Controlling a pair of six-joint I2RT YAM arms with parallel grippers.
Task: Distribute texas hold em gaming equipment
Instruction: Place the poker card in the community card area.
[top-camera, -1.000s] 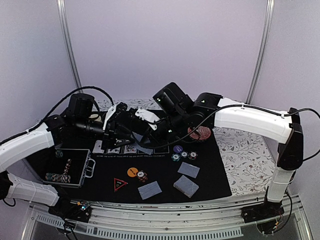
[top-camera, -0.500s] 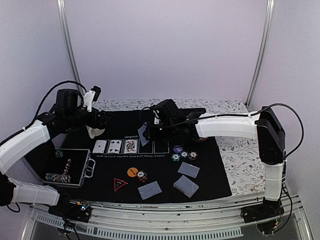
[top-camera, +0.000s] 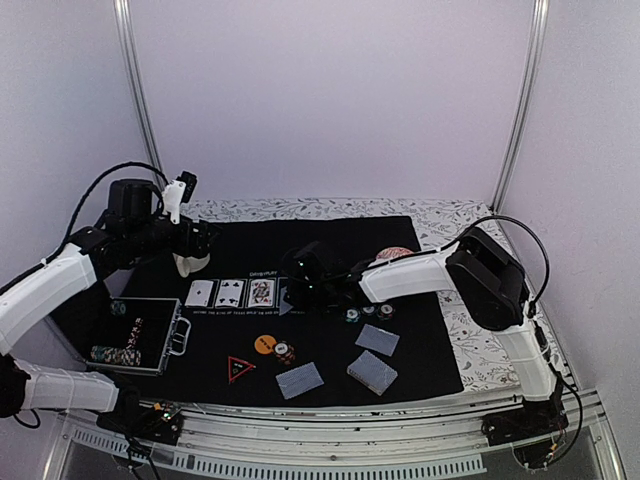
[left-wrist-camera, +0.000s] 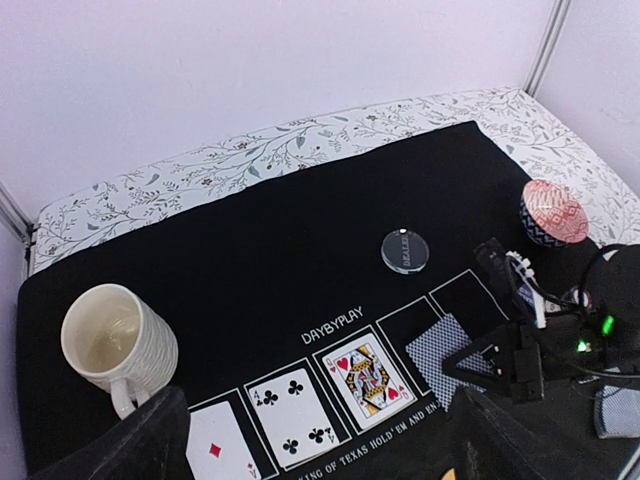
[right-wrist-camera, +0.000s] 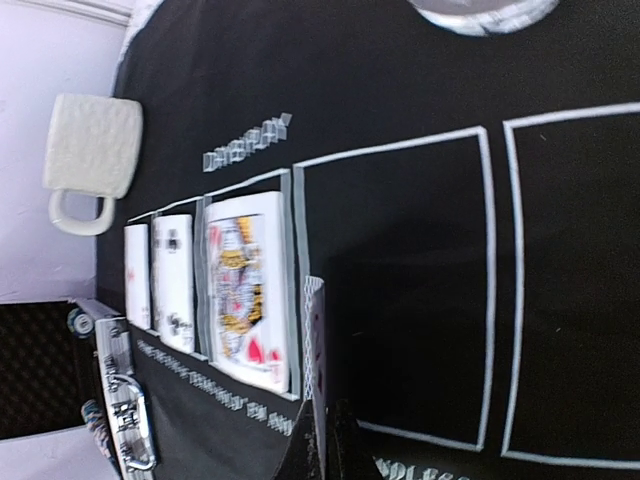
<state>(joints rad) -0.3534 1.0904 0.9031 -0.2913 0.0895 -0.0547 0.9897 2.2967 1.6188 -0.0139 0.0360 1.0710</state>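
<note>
Three face-up cards lie in the mat's printed boxes: an ace of diamonds (left-wrist-camera: 215, 455), a four of clubs (left-wrist-camera: 295, 405) and a queen of hearts (left-wrist-camera: 370, 380). My right gripper (top-camera: 293, 289) is shut on a blue-backed card (left-wrist-camera: 443, 352), held on edge low over the fourth box, just right of the queen (right-wrist-camera: 245, 300). In the right wrist view the card (right-wrist-camera: 317, 350) stands edge-on between the fingers (right-wrist-camera: 345, 450). My left gripper (top-camera: 195, 240) is open and empty, high above the cream mug (top-camera: 186, 263). A black dealer disc (left-wrist-camera: 405, 250) lies behind the boxes.
Near the front lie an orange disc (top-camera: 264, 343), a striped chip (top-camera: 284, 352), the red-edged triangle (top-camera: 239, 367) and face-down card piles (top-camera: 300, 379) (top-camera: 371, 372) (top-camera: 377, 339). Chips (top-camera: 368, 311) sit under my right arm. An open chip case (top-camera: 135, 340) stands left; the red bowl (top-camera: 393, 254) is behind.
My right arm has swung down and lowered the card toward the mat beside the queen. My left arm pulled back left toward the mug a second ago and has since held still.
</note>
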